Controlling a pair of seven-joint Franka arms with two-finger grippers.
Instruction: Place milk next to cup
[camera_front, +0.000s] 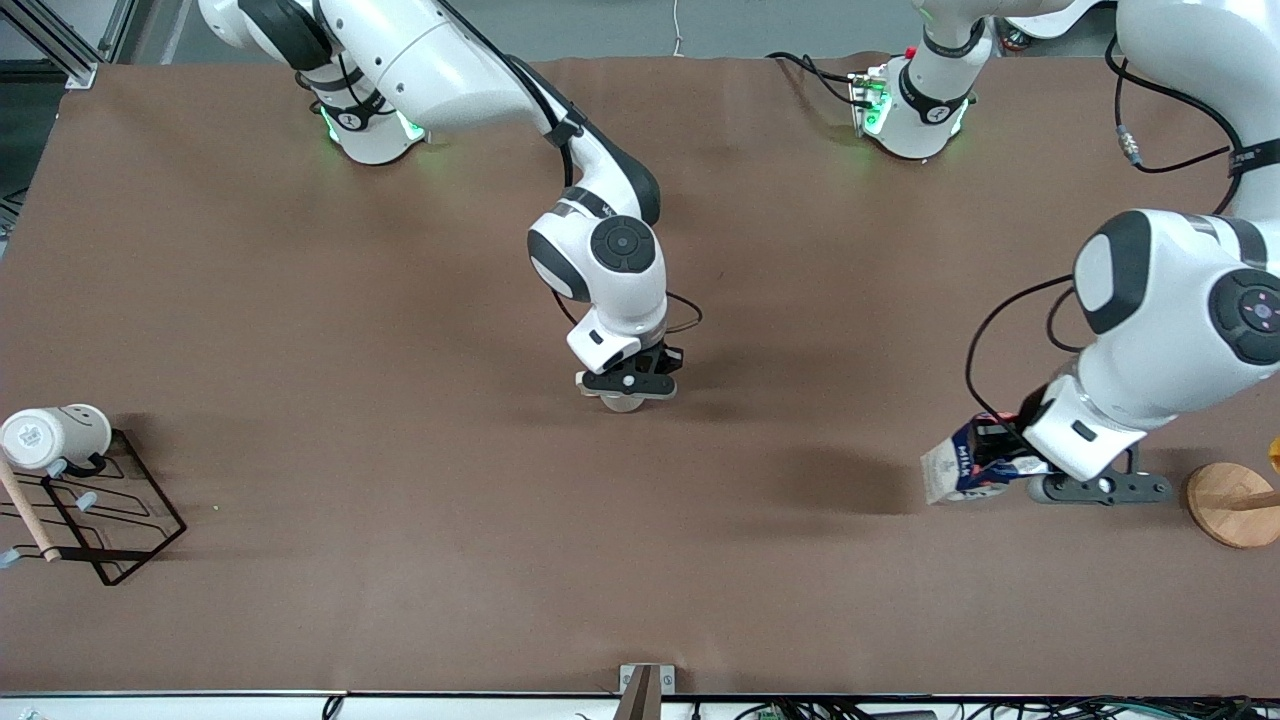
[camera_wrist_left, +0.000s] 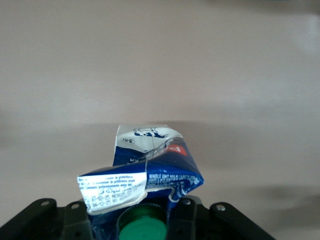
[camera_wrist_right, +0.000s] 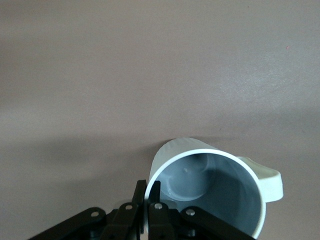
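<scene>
Brown cloth is covering the whole bench (camera_front: 400, 300), and both of my arms are reaching down over it.

My left end effector (camera_front: 1000, 470) is sitting toward the left arm's end of the bench, its fingers (camera_wrist_left: 186, 212) clamped on the top of the milk (camera_front: 960, 470). In the left wrist view the milk (camera_wrist_left: 145, 170) is showing its dark blue and white sides, a crumpled gable and the green cap (camera_wrist_left: 141, 227) between my fingers. The carton is leaning over, its base pointing toward the right arm's end of the bench. A round wooden stand (camera_front: 1235, 503) is lying just beside this end effector, at the bench's edge.

My right end effector (camera_front: 628, 392) is sitting around the middle of the bench, its fingers (camera_wrist_right: 150, 197) pinched together on the rim of the cup (camera_wrist_right: 210, 195). The cup's grey-blue inside and small handle are showing in the right wrist view. Milk and cup are well apart.

A white smiley-face mug (camera_front: 55, 435) is resting on a black wire rack (camera_front: 120, 530) at the right arm's end.
</scene>
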